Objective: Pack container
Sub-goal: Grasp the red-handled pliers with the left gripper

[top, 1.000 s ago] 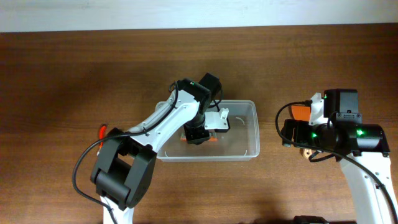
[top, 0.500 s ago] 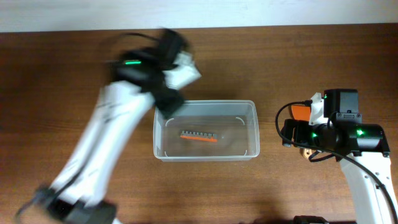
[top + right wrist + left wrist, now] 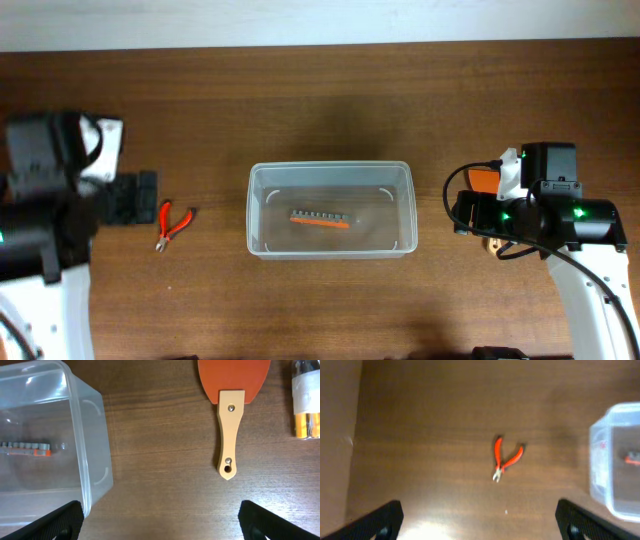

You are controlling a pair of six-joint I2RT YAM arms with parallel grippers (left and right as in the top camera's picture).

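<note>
left side, from my own fingers outward. the left gripper (image 3: 482,525) shows only two black tips at the lower corners of its wrist view. they are spread wide with nothing between them: jaws released, nothing held. ahead of it is bare table (image 3: 330,90), then red pliers (image 3: 506,460) lying flat, handles splayed in a v, nose toward the lower edge of that view. overhead, the pliers sit just beside the gripper, between it and the container (image 3: 330,166), touching neither.

right side. the right gripper (image 3: 162,522) likewise shows tips at both lower corners, wide apart and empty: jaws released. ahead of it lies a spatula (image 3: 231,435), wooden handle pointing back at the gripper, orange blade cut off by the top edge. at the far right edge is a clear-wrapped item (image 3: 306,405) with yellow ends; i cannot tell what it is. the two lie apart, both on the table.

container. a clear bin, upright and open-topped, mid-table between the two arms, long sides running left to right. its right end is near the right gripper; the left gripper is well apart from it. one item is inside: an orange strip (image 3: 320,218) carrying a row of grey pieces, flat on the bottom near the centre, clear of all four walls.

beyond the table's far edge is a pale band (image 3: 320,20); no detail readable.
</note>
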